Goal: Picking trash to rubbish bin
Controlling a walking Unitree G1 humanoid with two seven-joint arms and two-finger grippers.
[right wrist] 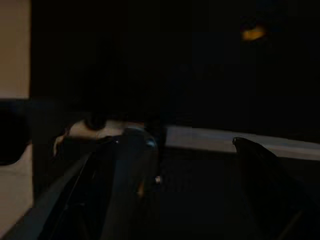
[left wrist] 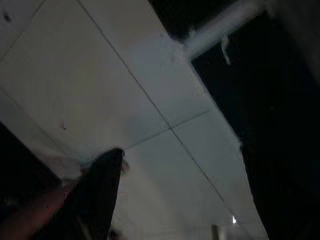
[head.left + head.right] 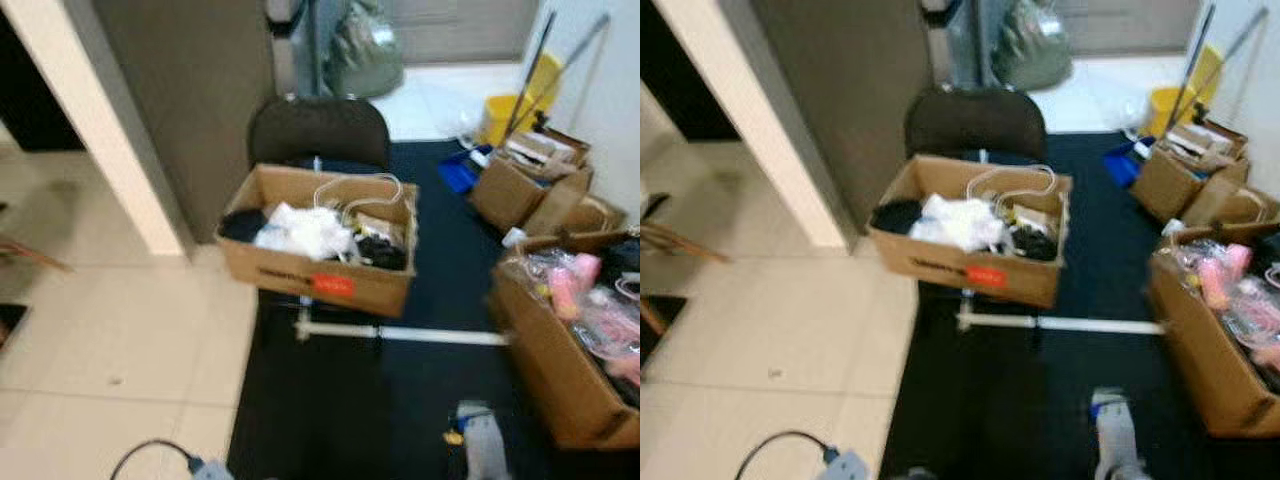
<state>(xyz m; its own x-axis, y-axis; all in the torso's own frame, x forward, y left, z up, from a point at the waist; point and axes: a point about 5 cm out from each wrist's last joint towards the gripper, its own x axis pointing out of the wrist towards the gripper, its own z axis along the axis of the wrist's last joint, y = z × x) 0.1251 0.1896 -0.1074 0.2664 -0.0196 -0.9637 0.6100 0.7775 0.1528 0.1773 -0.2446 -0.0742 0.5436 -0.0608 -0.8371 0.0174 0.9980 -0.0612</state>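
Observation:
An open cardboard box (image 3: 318,280) stands on a black chair (image 3: 400,400) ahead of me. It holds crumpled white paper (image 3: 300,232), cables and dark items, and has a red label on its front. A long strip of white tape is stuck on the dark mat just in front of the box. My right arm (image 3: 482,442) hangs low at the bottom right. In the dim right wrist view the right gripper (image 1: 186,137) is open over the mat, with nothing between its fingers. The left gripper (image 2: 107,167) hangs over pale floor tiles (image 2: 150,100).
A black chair (image 3: 318,130) stands under the box, its backrest behind it. More cardboard boxes (image 3: 560,370) with pink items line the right side. A yellow bucket (image 3: 505,118) with mop handles and a grey bag (image 3: 365,50) stand at the back. A pillar (image 3: 100,130) rises at left. A black cable (image 3: 140,455) loops from my left arm.

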